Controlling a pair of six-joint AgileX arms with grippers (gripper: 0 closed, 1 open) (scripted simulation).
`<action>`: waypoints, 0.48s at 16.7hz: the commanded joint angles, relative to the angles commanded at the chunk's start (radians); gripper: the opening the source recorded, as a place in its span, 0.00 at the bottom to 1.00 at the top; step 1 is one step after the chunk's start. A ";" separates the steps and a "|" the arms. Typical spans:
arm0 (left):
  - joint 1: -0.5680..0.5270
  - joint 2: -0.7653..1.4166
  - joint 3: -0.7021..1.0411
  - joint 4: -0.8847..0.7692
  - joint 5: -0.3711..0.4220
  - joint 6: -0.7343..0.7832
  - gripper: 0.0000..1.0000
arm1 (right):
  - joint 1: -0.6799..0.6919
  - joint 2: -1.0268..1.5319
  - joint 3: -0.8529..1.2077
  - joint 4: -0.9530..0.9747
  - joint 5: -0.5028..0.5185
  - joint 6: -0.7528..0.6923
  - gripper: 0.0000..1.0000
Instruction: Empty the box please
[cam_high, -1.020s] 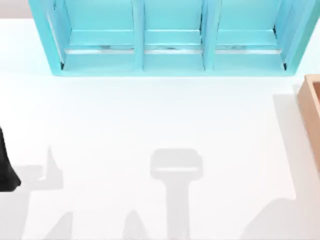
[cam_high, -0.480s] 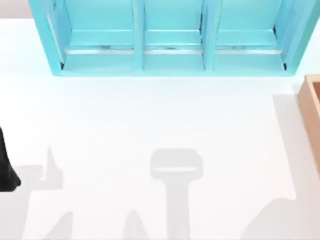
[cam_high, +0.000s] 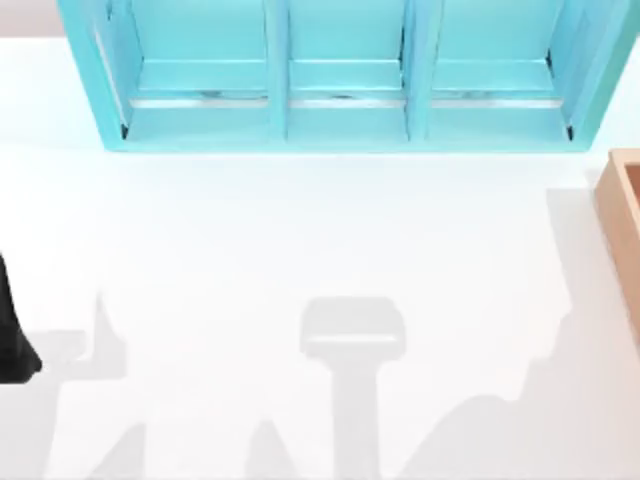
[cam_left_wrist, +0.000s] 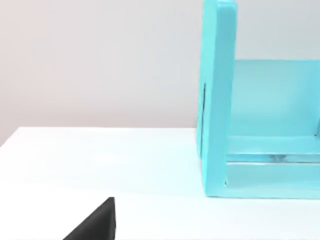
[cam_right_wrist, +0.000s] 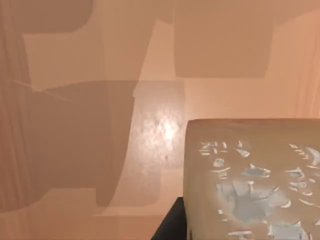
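The box (cam_high: 622, 225) is a tan, thick-walled container at the table's right edge in the top view, cut off by the frame. The right wrist view looks down onto the box's floor (cam_right_wrist: 100, 140), where a small brown cube (cam_right_wrist: 252, 180) with a pale flaky mark fills the near corner. A dark part of my right gripper (cam_right_wrist: 171, 226) shows right beside that cube. My left arm (cam_high: 10, 340) is parked at the table's left edge, and a black tip of the left gripper (cam_left_wrist: 95, 224) shows low in the left wrist view.
A turquoise shelf unit (cam_high: 340, 75) with three bays stands along the back of the white table (cam_high: 300, 240); its side wall (cam_left_wrist: 217, 100) rises close in the left wrist view. Arm shadows lie across the table's front.
In the top view the shadow at the front right has spread to the left. The left arm, the shelf and the box have stayed put.
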 joint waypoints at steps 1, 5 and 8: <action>0.000 0.000 0.000 0.000 0.000 0.000 1.00 | 0.000 -0.013 0.037 -0.051 0.000 0.000 0.00; 0.000 0.000 0.000 0.000 0.000 0.000 1.00 | 0.000 -0.056 0.157 -0.208 0.000 -0.001 0.00; 0.000 0.000 0.000 0.000 0.000 0.000 1.00 | 0.000 -0.062 0.173 -0.227 0.000 -0.001 0.00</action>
